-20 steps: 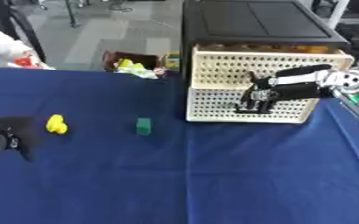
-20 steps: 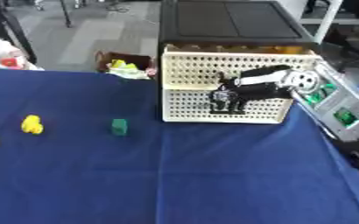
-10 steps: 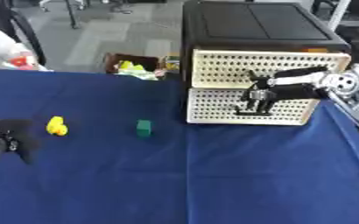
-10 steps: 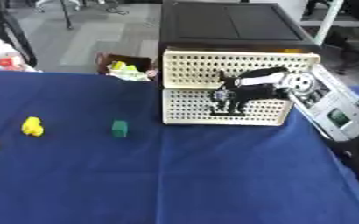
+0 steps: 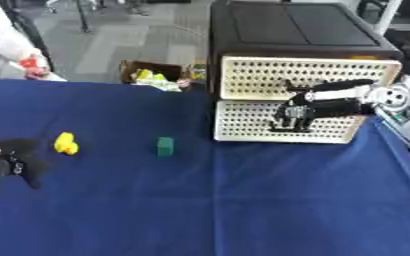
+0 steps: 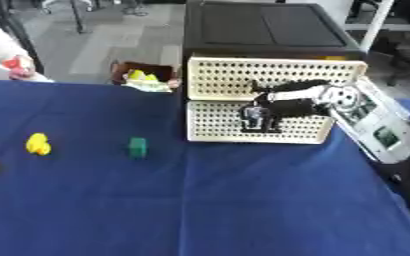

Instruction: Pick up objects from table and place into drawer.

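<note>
A black cabinet (image 5: 296, 30) stands at the back right of the blue table, with two cream perforated drawers. My right hand (image 5: 298, 111) is at the front of the lower drawer (image 5: 243, 122), fingers in front of its top edge. That drawer does not stick out past the upper drawer (image 5: 261, 75). A small yellow toy (image 5: 66, 143) and a green block (image 5: 165, 147) lie on the cloth at the left. My left hand (image 5: 5, 161) hovers open near the left edge, beside the yellow toy and apart from it.
An open box (image 5: 152, 77) with yellow-green things sits on the floor behind the table. A person's white sleeve (image 5: 3, 42) shows at the far left edge. My right forearm (image 6: 370, 120) spans the table's right side.
The upper drawer stood a little open, out past the lower one. The upper drawer is now pushed in. The left hand, toy and block stayed put.
</note>
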Robot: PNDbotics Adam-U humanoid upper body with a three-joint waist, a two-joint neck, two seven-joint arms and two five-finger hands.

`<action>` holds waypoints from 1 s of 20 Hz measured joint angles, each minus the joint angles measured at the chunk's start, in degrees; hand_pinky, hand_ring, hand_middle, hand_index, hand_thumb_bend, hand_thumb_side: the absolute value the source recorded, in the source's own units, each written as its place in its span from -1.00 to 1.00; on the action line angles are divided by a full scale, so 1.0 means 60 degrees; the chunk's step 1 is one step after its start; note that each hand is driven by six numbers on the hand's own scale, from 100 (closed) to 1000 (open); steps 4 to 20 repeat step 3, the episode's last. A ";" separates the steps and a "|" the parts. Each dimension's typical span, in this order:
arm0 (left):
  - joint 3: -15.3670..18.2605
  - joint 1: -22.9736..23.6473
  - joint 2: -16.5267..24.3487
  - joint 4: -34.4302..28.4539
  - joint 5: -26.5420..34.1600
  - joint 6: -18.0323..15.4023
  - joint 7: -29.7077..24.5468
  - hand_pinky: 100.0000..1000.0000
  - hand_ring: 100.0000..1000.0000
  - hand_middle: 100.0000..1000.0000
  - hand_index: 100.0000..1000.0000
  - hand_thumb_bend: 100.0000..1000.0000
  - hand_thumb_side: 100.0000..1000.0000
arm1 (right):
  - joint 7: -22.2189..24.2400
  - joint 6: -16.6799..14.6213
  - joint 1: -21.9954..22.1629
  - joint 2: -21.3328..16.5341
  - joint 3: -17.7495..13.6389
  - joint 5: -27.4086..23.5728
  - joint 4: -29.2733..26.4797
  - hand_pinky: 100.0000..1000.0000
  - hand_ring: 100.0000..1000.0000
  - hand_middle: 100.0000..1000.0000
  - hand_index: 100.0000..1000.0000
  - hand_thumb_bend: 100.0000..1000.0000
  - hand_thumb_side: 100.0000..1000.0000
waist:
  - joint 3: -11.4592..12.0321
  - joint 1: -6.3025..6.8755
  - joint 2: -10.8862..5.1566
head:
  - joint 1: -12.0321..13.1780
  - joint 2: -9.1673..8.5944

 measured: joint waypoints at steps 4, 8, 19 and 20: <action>0.0039 0.0000 0.0000 0.0000 0.0022 -0.0017 0.0050 -0.10 0.17 -0.01 0.66 -1.00 0.74 | -0.0167 -0.0098 0.0840 -0.0679 -0.0492 -0.0450 -0.1722 0.52 0.17 0.18 0.63 -1.00 1.00 | -0.0051 0.0010 -0.0022 | 0.0074 0.0027; 0.0039 0.0000 0.0000 0.0000 0.0022 -0.0017 0.0050 -0.10 0.17 -0.01 0.66 -1.00 0.74 | -0.0167 -0.0098 0.0840 -0.0679 -0.0492 -0.0450 -0.1722 0.52 0.17 0.18 0.63 -1.00 1.00 | -0.0051 0.0010 -0.0022 | 0.0074 0.0027; 0.0039 0.0000 0.0000 0.0000 0.0022 -0.0017 0.0050 -0.10 0.17 -0.01 0.66 -1.00 0.74 | -0.0167 -0.0098 0.0840 -0.0679 -0.0492 -0.0450 -0.1722 0.52 0.17 0.18 0.63 -1.00 1.00 | -0.0051 0.0010 -0.0022 | 0.0074 0.0027; 0.0039 0.0000 0.0000 0.0000 0.0022 -0.0017 0.0050 -0.10 0.17 -0.01 0.66 -1.00 0.74 | -0.0167 -0.0098 0.0840 -0.0679 -0.0492 -0.0450 -0.1722 0.52 0.17 0.18 0.63 -1.00 1.00 | -0.0051 0.0010 -0.0022 | 0.0074 0.0027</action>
